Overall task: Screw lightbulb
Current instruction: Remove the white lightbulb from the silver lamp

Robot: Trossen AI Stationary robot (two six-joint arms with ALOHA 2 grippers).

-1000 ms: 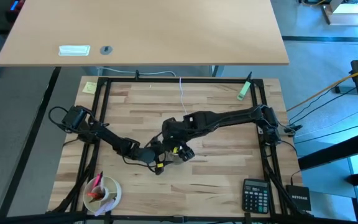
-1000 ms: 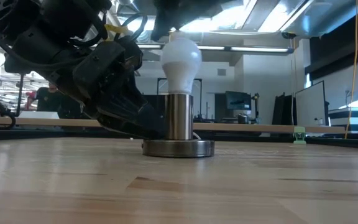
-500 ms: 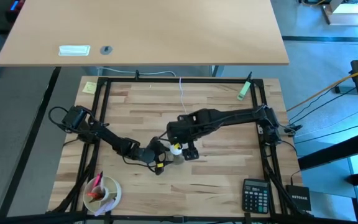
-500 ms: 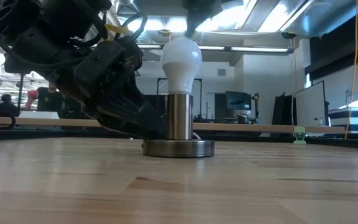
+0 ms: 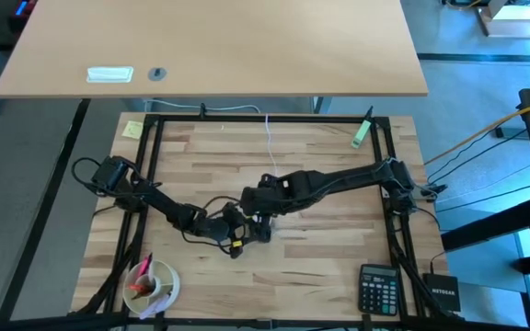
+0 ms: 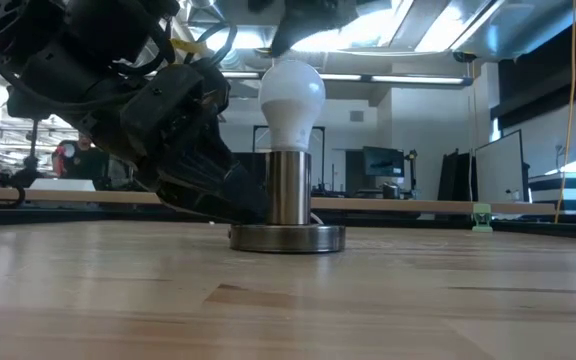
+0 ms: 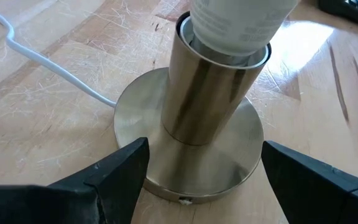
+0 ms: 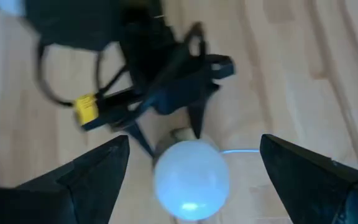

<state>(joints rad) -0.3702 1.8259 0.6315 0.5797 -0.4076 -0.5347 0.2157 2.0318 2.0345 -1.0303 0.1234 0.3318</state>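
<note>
The white lightbulb point(image 6: 290, 95) stands upright with its base in the steel socket cylinder point(image 6: 288, 190), which rises from a round metal base disc point(image 6: 286, 238) flat on the wooden table. My left gripper point(image 7: 204, 180) lies low on the table and is open around that disc. My right gripper point(image 8: 194, 146) hangs open just above the bulb point(image 8: 191, 180), pointing down, one finger on either side, touching nothing. In the high view my right gripper point(image 5: 260, 216) hides the bulb. My left gripper has the base disc's rim point(image 7: 126, 134) between its two fingers, one finger on each opposite side. The fingers slant down toward the table top from the table's left. The disc stays flat on the table, and the socket and bulb stand upright.
A white cord point(image 5: 270, 138) runs from the socket to the table's far edge. A calculator point(image 5: 378, 290) lies at the near right, a white cup with pens point(image 5: 150, 283) at the near left, a green marker point(image 5: 362, 131) at the far right. A black frame borders the table.
My right gripper has risen a little off the top of the bulb and turned about above it. The bulb, the socket and my left gripper have kept still.
</note>
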